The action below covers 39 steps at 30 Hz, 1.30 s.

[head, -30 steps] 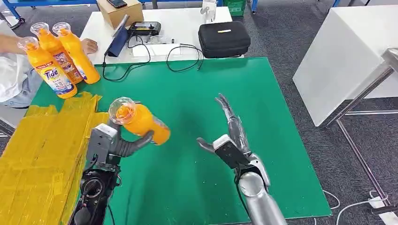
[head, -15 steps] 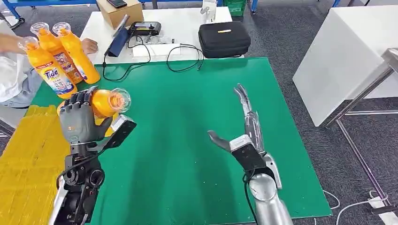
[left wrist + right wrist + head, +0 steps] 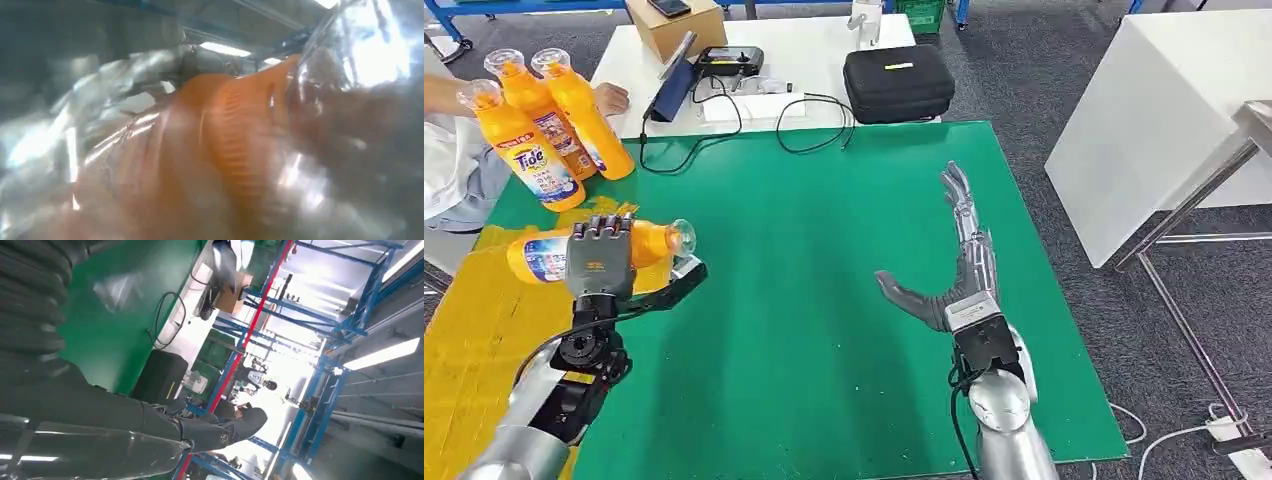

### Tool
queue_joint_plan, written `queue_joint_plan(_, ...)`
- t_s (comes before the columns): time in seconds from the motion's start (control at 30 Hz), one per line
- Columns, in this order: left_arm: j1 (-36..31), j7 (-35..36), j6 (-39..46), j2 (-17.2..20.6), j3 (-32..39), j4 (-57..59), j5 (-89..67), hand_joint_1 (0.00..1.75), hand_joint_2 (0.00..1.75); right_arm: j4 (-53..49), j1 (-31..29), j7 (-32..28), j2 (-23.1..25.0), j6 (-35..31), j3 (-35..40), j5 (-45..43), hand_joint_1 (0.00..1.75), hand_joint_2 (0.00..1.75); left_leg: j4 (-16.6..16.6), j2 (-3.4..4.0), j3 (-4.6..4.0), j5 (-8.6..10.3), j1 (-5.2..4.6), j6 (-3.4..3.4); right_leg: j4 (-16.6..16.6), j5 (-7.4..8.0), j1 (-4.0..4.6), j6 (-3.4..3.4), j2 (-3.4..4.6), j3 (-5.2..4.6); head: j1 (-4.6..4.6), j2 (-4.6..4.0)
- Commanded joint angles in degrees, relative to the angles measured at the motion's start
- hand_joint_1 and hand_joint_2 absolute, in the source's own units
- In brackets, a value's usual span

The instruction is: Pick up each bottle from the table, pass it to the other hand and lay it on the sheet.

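Note:
My left hand (image 3: 602, 258) grips an orange Tide bottle (image 3: 542, 254) lying on its side, clear cap (image 3: 681, 236) toward the table's middle, over the edge where the yellow sheet (image 3: 479, 340) meets the green mat (image 3: 824, 300). The left wrist view is a blurred close-up of the orange bottle (image 3: 220, 150). Whether the bottle touches the sheet I cannot tell. My right hand (image 3: 959, 270) is open above the right part of the mat, fingers stretched forward, thumb out to the side, its dark fingers (image 3: 200, 430) holding nothing. Three more orange bottles (image 3: 539, 125) stand upright at the mat's far left corner.
A person's hand (image 3: 611, 97) and sleeve are at the far left by the standing bottles. Behind the mat a white table carries a black case (image 3: 898, 83), a cardboard box (image 3: 676, 22), a tablet and cables (image 3: 814, 125). Another white table (image 3: 1164, 110) stands to the right.
My left hand has swung the bottle left and turned it from tilted to lying flat over the sheet's edge. My right hand has risen, staying open.

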Motion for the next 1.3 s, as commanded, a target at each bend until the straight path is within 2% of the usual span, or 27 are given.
queue_joint_plan(0.03,-5.99,-0.07,0.15,2.0,-3.85,13.1,-0.17,1.75,1.75,0.18,-1.21,0.0,-1.89,0.21,1.09,-0.47,0.0,1.75,-0.01,-0.14,0.03,-0.02,0.0,-0.01,-0.03,-0.04,0.01,0.02,-0.1,0.08,0.0,0.0)
queue_joint_plan(0.23,-5.99,-0.17,-0.49,1.81,-3.54,13.19,-0.17,1.75,1.75,0.24,-1.22,-0.06,-1.91,0.19,1.08,-0.54,0.0,1.75,0.06,-0.15,0.13,-0.12,0.05,-0.03,-0.02,-0.1,0.07,0.02,-0.09,0.24,0.02,0.0)
queue_joint_plan(0.3,-6.22,0.16,-3.11,2.2,-1.84,15.72,-0.17,1.75,1.75,0.8,-1.35,-0.18,-1.9,0.17,1.19,-0.76,0.0,1.75,0.01,-0.16,0.03,-0.05,0.01,-0.02,-0.04,-0.05,0.02,0.02,-0.09,0.13,0.0,0.0)
queue_joint_plan(0.53,-5.84,1.02,-3.38,2.93,1.25,24.3,0.01,1.75,1.75,3.27,-2.28,-0.58,-1.84,0.41,1.74,-1.23,0.0,1.75,-0.01,0.01,0.25,-0.16,0.06,-0.05,-0.07,-0.09,0.06,0.0,0.08,0.31,0.0,0.0)
queue_joint_plan(0.63,-5.23,1.12,-3.66,3.13,2.93,25.52,0.05,1.75,1.75,3.83,-2.44,-0.62,-1.79,0.43,1.98,-1.25,0.0,1.75,-0.03,-0.06,0.07,-0.06,0.02,-0.02,-0.06,-0.03,0.02,0.02,0.0,0.12,0.02,0.0)
queue_joint_plan(0.73,-3.44,-0.49,-4.17,2.64,5.66,26.5,1.94,1.75,1.75,5.27,-2.85,-0.5,-1.72,0.72,2.3,-1.28,0.0,1.75,-0.03,0.06,0.27,-0.16,0.06,-0.02,-0.1,-0.08,0.06,0.03,0.13,0.33,0.0,0.0)
queue_joint_plan(0.83,-3.09,-0.9,-4.67,2.11,5.96,26.93,1.9,1.75,1.75,5.82,-3.16,-0.5,-1.65,0.75,2.4,-1.27,0.0,1.75,-0.07,0.01,0.1,-0.07,-0.02,-0.01,-0.07,-0.02,-0.01,0.03,0.08,0.16,0.02,0.0)
queue_joint_plan(1.03,-1.65,-3.6,-13.37,0.63,8.77,28.43,-0.16,1.75,1.75,7.44,-4.42,-0.41,-1.49,1.47,2.99,-0.9,0.0,1.75,-0.11,-0.02,0.27,-0.1,-0.06,-0.05,-0.07,-0.02,-0.06,0.02,0.11,0.3,0.0,0.0)
queue_joint_plan(1.23,-0.77,-4.14,-13.11,0.3,9.4,28.55,0.12,1.75,1.75,8.53,-4.95,-0.39,-1.43,1.53,3.05,-0.89,0.0,1.75,-0.18,0.01,0.77,-0.23,-0.05,-0.18,-0.08,-0.06,-0.06,-0.04,0.14,0.76,0.0,0.0)
queue_joint_plan(1.27,-0.51,-4.08,-12.38,0.16,9.67,28.32,0.0,0.52,1.75,8.79,-5.0,-0.39,-1.42,1.53,3.09,-0.89,0.0,1.75,-0.21,0.08,0.88,-0.24,-0.03,-0.18,-0.14,-0.05,-0.04,-0.06,0.21,0.85,-0.02,0.0)
queue_joint_plan(1.3,-0.32,-3.94,-11.61,0.0,9.76,28.28,-0.17,0.0,1.75,8.98,-4.98,-0.38,-1.42,1.48,3.13,-0.9,0.0,1.75,-0.2,0.02,0.92,-0.22,-0.05,-0.18,-0.1,-0.07,-0.05,-0.07,0.15,0.89,0.0,-0.02)
